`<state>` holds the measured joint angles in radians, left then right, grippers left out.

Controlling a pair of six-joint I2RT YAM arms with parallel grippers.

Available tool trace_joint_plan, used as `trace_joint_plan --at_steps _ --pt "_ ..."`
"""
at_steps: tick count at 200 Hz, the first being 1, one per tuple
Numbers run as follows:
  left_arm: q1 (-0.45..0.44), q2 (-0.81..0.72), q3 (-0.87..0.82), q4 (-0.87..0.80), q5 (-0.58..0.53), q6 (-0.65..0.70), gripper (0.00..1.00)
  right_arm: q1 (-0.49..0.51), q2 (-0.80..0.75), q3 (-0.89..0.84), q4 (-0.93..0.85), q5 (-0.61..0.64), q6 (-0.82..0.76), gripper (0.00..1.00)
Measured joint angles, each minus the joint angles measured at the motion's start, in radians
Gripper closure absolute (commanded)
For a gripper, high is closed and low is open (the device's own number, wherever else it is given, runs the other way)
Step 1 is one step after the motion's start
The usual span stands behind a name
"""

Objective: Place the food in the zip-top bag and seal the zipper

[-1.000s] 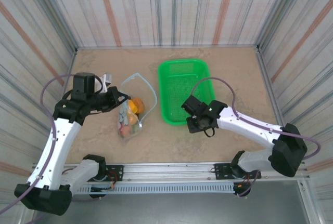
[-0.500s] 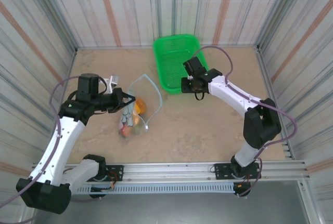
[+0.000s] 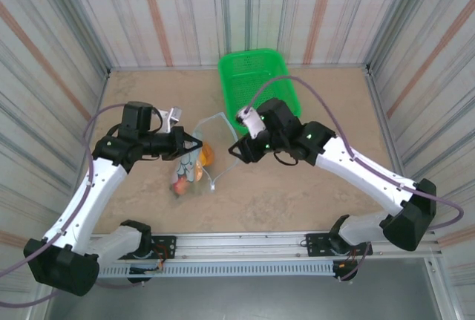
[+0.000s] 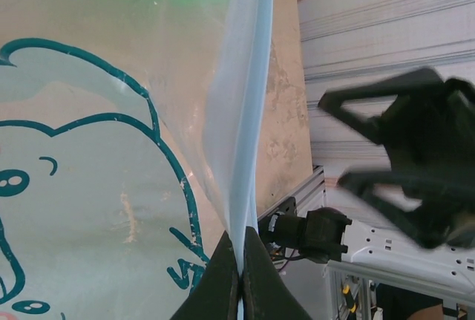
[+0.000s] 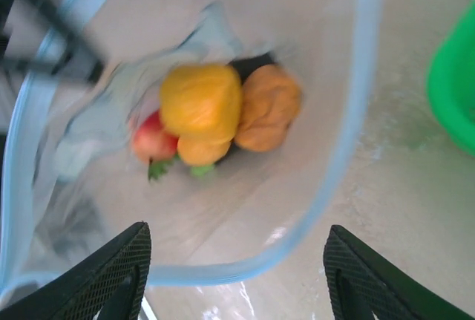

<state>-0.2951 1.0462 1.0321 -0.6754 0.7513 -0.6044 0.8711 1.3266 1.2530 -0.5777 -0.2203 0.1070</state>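
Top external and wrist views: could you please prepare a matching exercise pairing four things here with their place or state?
Things:
1. green mesh basket
2. toy food
3. left gripper
4. right gripper

Place or state:
A. open, facing the bag's open mouth
B. at the far side of the table
C. shut on the zipper
D. inside the zip-top bag

Pairs: 1-B, 2-D, 3-C, 4-A.

Robot test cell, striped panel walls point(image 3: 245, 8) boxing a tabletop point(image 3: 297, 194), aluminium mounting rail point(image 3: 245, 242)
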Motion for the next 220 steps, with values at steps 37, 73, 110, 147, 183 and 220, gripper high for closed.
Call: trace_joint_plan --at_steps 37,73,110,147,183,220 --pt "-0.001 0.037 0.044 -0.034 0.001 0.061 1.0 0.199 0.016 -0.031 -0.043 0.128 -0.417 0.47" --pt "-0.034 0.061 0.062 -0.049 0.0 0.096 1.0 0.2 0.007 -0.083 0.029 0.168 -0.634 0.45" --pt "-0.1 0.084 0.103 -0.061 -0.003 0.121 0.99 0.194 0.02 -0.06 0.048 0.121 -0.718 0.8" --pt "-0.144 0.135 0.158 -0.065 -0.019 0.142 0.88 0.194 0.091 0.057 -0.034 0.0 -0.707 0.95" --pt "-0.179 0.185 0.232 -0.084 -0.046 0.181 0.67 0.193 0.093 0.095 -0.07 -0.087 -0.616 0.96" --pt "-0.179 0.177 0.303 -0.109 -0.152 0.208 0.4 0.105 0.113 0.209 -0.089 -0.161 -0.363 0.98"
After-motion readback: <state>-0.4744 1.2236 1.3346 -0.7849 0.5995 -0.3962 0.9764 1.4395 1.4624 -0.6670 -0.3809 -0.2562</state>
